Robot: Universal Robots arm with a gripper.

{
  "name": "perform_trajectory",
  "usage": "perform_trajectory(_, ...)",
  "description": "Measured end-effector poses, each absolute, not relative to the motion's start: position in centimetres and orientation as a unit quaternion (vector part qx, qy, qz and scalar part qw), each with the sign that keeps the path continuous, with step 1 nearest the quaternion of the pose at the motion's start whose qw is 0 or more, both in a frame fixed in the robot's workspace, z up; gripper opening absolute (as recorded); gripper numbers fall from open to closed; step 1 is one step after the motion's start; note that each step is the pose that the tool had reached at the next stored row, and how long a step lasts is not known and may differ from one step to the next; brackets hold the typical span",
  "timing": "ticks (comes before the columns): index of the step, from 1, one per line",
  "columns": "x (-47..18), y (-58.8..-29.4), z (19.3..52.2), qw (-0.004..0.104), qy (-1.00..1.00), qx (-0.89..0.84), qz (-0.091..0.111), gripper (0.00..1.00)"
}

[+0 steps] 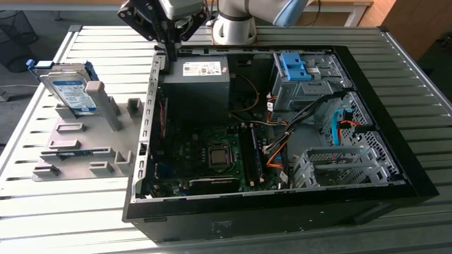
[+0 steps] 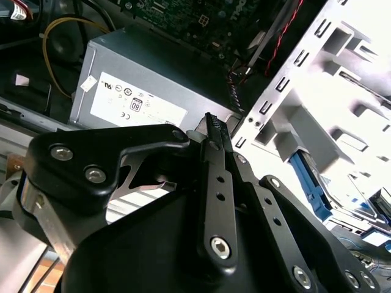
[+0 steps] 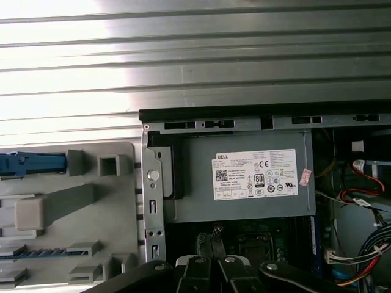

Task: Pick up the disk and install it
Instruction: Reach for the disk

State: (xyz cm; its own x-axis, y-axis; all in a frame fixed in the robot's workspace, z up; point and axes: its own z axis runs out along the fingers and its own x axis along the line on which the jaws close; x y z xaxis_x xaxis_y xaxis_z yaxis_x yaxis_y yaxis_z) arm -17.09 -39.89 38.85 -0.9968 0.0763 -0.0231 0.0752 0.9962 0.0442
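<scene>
The gripper is closed and empty, just beside the power supply. The disk stands well apart, in the grey holder.

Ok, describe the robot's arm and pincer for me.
The arm is silver-grey tubing with a light-blue joint cap. The pincer is matt black, built of angular linked bars with silver screw heads.
</scene>
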Motion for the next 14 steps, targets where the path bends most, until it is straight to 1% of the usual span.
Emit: perform_trajectory(14, -17.55, -39.89, 38.79, 0.012, 0.999, 0.038, 0.022, 0.11)
